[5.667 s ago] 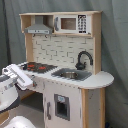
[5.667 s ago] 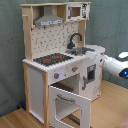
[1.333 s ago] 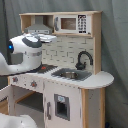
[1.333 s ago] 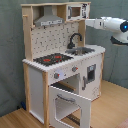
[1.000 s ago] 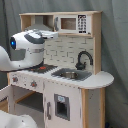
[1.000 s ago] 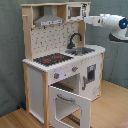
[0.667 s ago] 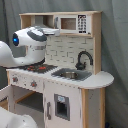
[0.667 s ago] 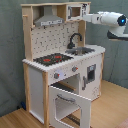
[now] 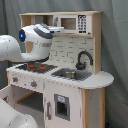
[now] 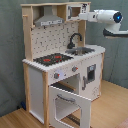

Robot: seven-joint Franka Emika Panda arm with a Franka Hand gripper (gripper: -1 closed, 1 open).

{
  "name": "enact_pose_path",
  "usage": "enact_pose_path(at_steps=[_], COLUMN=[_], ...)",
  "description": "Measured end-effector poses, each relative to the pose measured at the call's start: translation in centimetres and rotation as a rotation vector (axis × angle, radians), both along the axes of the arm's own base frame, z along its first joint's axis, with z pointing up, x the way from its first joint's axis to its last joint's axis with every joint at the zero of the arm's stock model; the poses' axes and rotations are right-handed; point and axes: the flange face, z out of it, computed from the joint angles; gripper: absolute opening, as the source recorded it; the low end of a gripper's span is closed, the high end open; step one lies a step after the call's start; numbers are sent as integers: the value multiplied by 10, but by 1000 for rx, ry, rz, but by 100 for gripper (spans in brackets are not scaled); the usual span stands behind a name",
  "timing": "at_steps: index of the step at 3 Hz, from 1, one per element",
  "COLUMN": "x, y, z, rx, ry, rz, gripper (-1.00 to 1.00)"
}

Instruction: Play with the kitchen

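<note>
White-and-wood kitchen [image 10: 60, 60], pincer [image 10: 84, 16] up beside its top shelf.

Wood floor [image 10: 112, 107], light brown, seen in the second exterior view. Directly on it: the kitchen [image 10: 60, 75], upright, base flat on the boards. Oven door [image 10: 70, 105] swung open, lower edge just above the floor. Grey curtain [image 10: 10, 60] behind.
</note>
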Motion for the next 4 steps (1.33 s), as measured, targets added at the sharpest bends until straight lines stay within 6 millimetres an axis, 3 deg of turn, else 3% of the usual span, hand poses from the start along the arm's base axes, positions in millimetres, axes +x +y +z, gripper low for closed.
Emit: enact_pose_path(at_steps=[2, 4], x=[41, 59], y=[2, 31], z=[-8, 2], rx=[9, -16], ry=[38, 23], rz=[13, 32], gripper=[100, 100])
